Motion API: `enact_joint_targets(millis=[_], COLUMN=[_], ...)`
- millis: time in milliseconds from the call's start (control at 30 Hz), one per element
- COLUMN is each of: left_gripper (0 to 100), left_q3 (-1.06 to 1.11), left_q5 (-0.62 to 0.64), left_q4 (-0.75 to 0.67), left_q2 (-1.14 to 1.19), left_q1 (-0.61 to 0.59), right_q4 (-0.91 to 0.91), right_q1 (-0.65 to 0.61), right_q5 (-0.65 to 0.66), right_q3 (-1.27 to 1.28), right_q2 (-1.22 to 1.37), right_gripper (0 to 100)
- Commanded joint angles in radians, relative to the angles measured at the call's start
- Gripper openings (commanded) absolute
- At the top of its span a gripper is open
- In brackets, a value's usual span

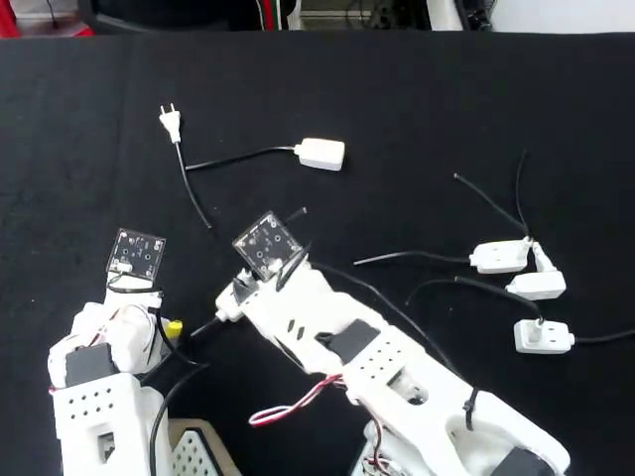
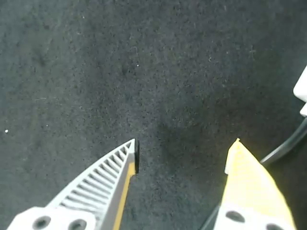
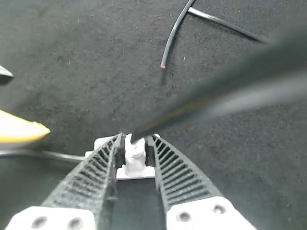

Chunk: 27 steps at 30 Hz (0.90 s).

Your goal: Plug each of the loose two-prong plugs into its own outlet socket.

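A white plug [image 3: 135, 161] is clamped in the right gripper [image 3: 135, 138], low over the black table [image 1: 427, 109], and its cord runs up past the wrist camera. The prongs are hidden. The left gripper [image 2: 185, 143] is held apart, empty, just beside. A socket is found right under the held plug, so the right arm is judged nearer.
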Motion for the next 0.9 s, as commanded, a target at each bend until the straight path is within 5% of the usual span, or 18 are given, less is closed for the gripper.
enact_joint_targets(millis=[0,867], left_gripper=[30,30], left_q3=[-0.008,-0.007], left_q5=[-0.006,-0.008], left_q4=[0.002,-0.002], left_q2=[-0.008,-0.008], left_q1=[-0.007,-0.007], right_q4=[-0.081,-0.025], right_q1=[0.018,0.084], right_q5=[0.011,0.008], right_q3=[0.012,-0.177], right_q2=[-0.002,0.208], right_gripper=[1.1,1.1])
